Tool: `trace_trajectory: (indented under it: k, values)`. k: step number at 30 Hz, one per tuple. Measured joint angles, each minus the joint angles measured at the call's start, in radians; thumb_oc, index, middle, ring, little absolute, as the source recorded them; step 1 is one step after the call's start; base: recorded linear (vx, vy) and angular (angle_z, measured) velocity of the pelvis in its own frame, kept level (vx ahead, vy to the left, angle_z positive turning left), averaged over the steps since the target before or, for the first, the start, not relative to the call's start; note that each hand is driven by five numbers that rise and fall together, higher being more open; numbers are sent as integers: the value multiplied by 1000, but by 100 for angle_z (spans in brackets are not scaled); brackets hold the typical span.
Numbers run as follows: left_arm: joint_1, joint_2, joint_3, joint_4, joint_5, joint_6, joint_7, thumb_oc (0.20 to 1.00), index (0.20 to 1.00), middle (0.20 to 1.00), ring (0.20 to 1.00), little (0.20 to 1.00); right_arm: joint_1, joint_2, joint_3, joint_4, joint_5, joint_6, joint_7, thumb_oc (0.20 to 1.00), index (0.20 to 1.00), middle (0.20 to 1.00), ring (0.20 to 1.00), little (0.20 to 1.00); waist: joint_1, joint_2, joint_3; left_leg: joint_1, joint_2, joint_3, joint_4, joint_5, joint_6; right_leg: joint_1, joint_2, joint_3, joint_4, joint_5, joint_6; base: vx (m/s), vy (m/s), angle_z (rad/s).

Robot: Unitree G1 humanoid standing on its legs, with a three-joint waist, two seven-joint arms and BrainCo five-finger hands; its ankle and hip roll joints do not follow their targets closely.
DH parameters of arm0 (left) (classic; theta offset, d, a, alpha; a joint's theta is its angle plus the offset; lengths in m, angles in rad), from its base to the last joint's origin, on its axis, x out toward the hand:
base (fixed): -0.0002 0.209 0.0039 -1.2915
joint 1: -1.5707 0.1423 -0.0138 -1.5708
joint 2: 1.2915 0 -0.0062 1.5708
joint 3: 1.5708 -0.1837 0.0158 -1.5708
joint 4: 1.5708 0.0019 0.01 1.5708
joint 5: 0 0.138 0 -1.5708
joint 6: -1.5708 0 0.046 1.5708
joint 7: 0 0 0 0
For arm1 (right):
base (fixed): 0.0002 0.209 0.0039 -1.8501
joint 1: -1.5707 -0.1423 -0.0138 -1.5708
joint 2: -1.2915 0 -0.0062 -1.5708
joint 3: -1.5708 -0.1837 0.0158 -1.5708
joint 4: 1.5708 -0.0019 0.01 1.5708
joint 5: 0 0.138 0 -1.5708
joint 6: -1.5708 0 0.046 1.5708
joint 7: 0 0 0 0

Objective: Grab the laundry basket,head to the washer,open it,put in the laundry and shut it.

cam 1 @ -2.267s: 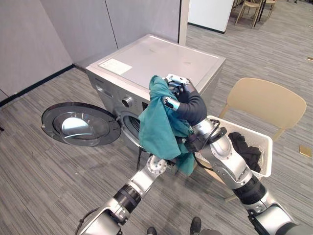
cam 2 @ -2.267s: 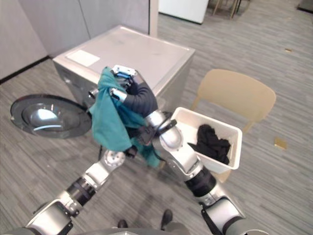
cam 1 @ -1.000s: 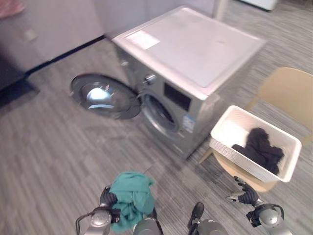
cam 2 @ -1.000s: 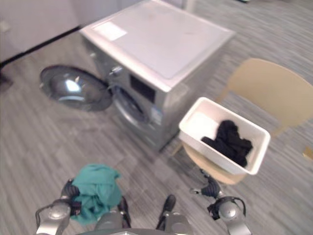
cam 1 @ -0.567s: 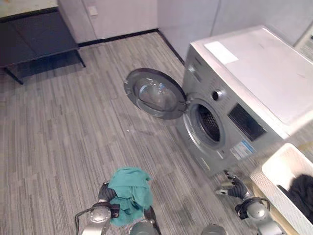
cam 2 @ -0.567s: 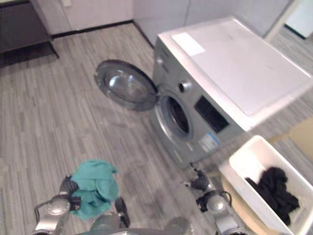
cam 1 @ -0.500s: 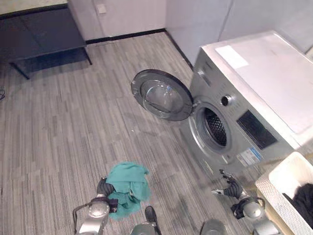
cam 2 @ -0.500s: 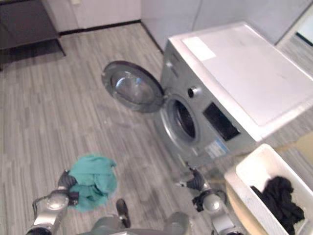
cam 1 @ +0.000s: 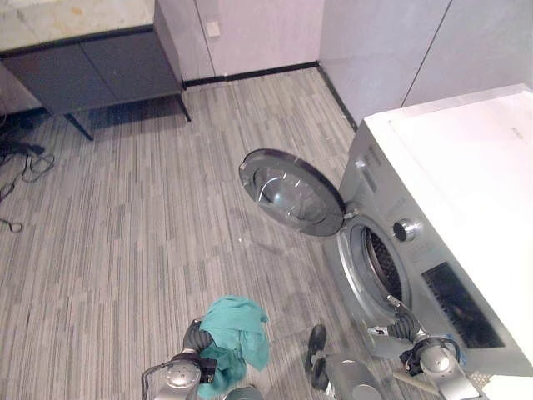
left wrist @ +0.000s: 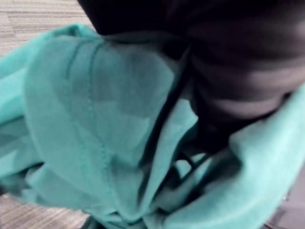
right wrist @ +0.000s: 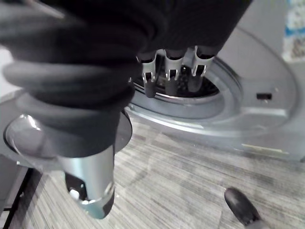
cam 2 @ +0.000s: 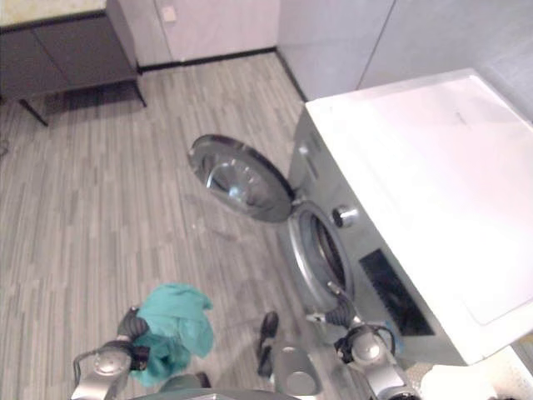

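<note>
Left hand is tucked in low at the bottom of the head view, close to the body, fingers curled tight around a bunched teal cloth, dark wrist cover right up against it. Right hand sits low on the other side, holding nothing, fingers hanging loose and fairly straight, thumb apart.

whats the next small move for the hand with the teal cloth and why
Probably swing the left hand toward the drum opening: the teal cloth is bunched in its fingers, and the washer door already stands open.
</note>
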Motion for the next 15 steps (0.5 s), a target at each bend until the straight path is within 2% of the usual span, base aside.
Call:
trace_trajectory:
  k: [1,2,3,4,5,7,9,10,11,12,13,15]
  values:
    - [1,-8,-1,-1,0,-1,0,200,200,200,200,200,-6,-7,1,0,0,0,0,1000,1000,1000,1000,1000,6,0,0,-33,5,-11,60,-15,-18,12,7,15,-19,6,-12,106,35,-62]
    - [-1,-15,-10,-4,7,0,-11,200,200,200,200,200,-9,-4,20,-8,9,-6,9,1000,1000,1000,1000,1000,9,7,0,-75,0,-25,34,-44,-51,35,26,44,-53,12,-4,157,77,-61]
    - [0,-16,-15,-7,19,0,-17,200,200,200,200,200,-6,5,26,-9,10,-9,10,1000,1000,1000,1000,1000,4,11,-2,-92,-8,-30,0,-45,-52,45,34,42,-68,13,-3,179,115,-60]
    - [-10,-14,-24,-18,27,0,-18,200,200,200,200,200,3,22,32,-8,12,-7,10,1000,1000,1000,1000,1000,-4,8,2,-121,-19,-52,-69,-41,-50,66,48,70,-96,16,2,194,139,-49]
    - [-14,-13,-29,-23,28,0,-19,200,200,200,200,200,8,27,37,-8,20,-7,10,1000,1000,1000,1000,1000,6,5,2,-111,-42,-90,-154,-23,-47,77,55,94,-111,19,6,233,156,-84]
    - [-29,-11,-29,-27,28,0,-18,200,200,200,200,200,11,35,64,-6,29,-9,17,1000,1000,1000,1000,1000,7,4,8,-130,-71,-219,-303,33,-47,108,86,182,-134,29,14,217,151,-115]
    - [-45,-12,-28,-24,28,-1,-16,200,200,200,200,200,-4,36,77,6,28,-9,24,1000,1000,1000,1000,1000,25,-3,13,-152,-101,-403,-356,74,-49,127,100,269,-157,33,19,221,217,-141]
    - [-46,-11,-29,-20,28,-2,-17,200,200,200,200,200,-5,35,76,12,28,-8,24,1000,1000,1000,1000,1000,25,4,16,-161,-102,-426,-360,92,-49,134,102,273,-159,36,21,204,243,-120]
    - [-71,-12,-39,-16,27,-2,-15,200,200,200,200,200,-3,29,77,20,28,-7,23,1000,1000,1000,1000,1000,3,5,18,-171,-102,-457,-356,102,-50,142,112,306,-158,36,22,225,295,-96]
    - [-87,-11,-43,-14,27,-8,-16,200,200,200,200,200,-10,19,71,45,28,-7,26,1000,1000,1000,1000,1000,0,14,21,-172,-93,-462,-370,120,-34,149,120,354,-157,25,7,225,297,-115]
    - [-90,-11,-46,-13,27,-8,-16,200,200,200,200,200,-15,18,63,62,28,-7,26,1000,1000,1000,1000,1000,0,16,21,-158,-90,-458,-389,127,-22,155,120,385,-157,24,6,230,333,-138]
    - [-85,-18,-57,-21,27,-9,-17,200,200,200,200,200,-7,-11,36,56,28,-7,17,1000,1000,1000,1000,1000,-7,63,14,-147,-70,-409,-401,126,-15,156,133,403,-153,20,16,134,314,-106]
